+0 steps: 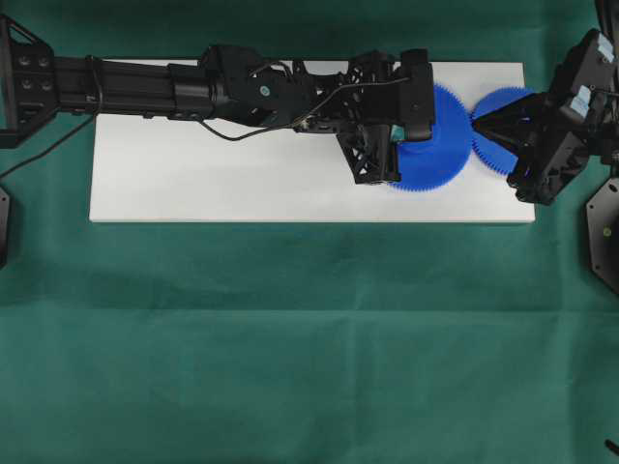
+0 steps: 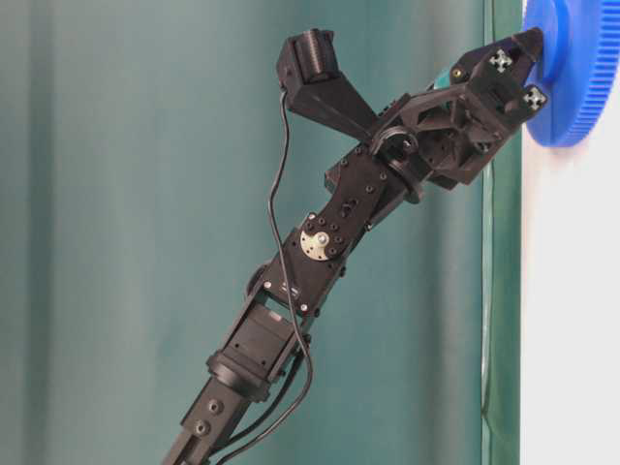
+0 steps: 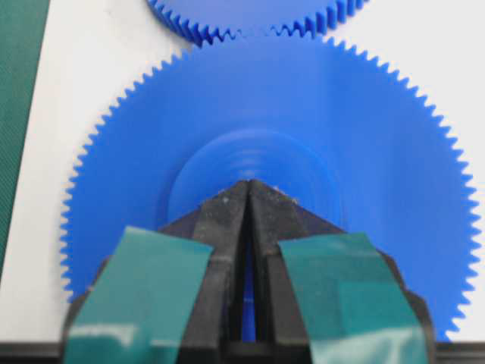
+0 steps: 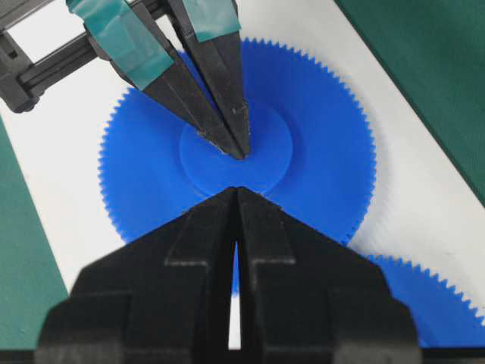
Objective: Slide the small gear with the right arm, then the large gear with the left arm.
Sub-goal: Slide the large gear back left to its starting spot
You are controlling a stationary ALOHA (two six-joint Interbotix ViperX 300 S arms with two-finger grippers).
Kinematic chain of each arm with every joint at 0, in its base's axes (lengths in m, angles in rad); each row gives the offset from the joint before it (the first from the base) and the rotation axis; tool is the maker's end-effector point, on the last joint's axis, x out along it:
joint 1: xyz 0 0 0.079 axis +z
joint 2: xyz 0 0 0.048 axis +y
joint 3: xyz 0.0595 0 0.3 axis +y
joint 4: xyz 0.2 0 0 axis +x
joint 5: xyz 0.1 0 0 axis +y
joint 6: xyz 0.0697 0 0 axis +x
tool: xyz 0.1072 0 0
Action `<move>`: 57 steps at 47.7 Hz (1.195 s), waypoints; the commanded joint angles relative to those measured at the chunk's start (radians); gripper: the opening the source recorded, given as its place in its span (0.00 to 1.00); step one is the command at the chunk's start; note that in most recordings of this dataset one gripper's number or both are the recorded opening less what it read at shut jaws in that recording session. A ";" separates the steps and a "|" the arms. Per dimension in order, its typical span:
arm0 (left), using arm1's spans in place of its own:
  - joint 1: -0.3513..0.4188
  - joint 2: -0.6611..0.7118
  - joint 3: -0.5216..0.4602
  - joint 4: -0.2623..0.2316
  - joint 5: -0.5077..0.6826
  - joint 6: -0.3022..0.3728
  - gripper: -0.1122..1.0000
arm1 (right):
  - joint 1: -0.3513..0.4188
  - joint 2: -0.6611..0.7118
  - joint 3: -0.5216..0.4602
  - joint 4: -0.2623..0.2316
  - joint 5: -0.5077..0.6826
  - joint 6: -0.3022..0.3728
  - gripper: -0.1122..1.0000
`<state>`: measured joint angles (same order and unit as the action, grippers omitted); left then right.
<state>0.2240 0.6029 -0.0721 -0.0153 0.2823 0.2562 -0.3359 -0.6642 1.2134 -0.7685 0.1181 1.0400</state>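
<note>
On the white board (image 1: 242, 174), near its right end, two blue gears lie flat, teeth meshing. Left gripper (image 3: 248, 184): fingers pinched together, tip pressed on the large gear's (image 3: 379, 174) raised hub, gripping nothing. Right gripper (image 4: 236, 191): fingers over the small gear, empty. Small gear (image 1: 503, 130) lies beyond, beneath the right gripper.

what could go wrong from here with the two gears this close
The teeth of the large gear nearly mesh with the small gear, so pushing one may turn or shove the other. The right fingers sit close to the left fingers, so they might collide.
</note>
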 commanded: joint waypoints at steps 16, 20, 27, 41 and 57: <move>0.015 -0.031 0.229 0.000 0.023 -0.017 0.10 | 0.002 -0.003 -0.025 0.003 -0.008 0.000 0.55; 0.029 -0.071 0.327 0.000 -0.020 -0.041 0.10 | 0.003 -0.003 -0.032 0.006 -0.008 0.000 0.55; 0.061 -0.170 0.541 0.000 -0.147 -0.127 0.10 | 0.017 -0.003 -0.051 0.006 -0.008 0.000 0.55; 0.124 -0.360 0.882 -0.002 -0.259 -0.207 0.10 | 0.038 0.008 -0.091 0.008 -0.005 0.002 0.55; 0.184 -0.580 1.098 -0.003 -0.276 -0.209 0.10 | 0.049 0.083 -0.140 0.008 -0.005 0.002 0.55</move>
<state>0.3789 0.0261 0.8989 -0.0138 -0.0261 0.0598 -0.2930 -0.5983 1.1075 -0.7624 0.1181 1.0400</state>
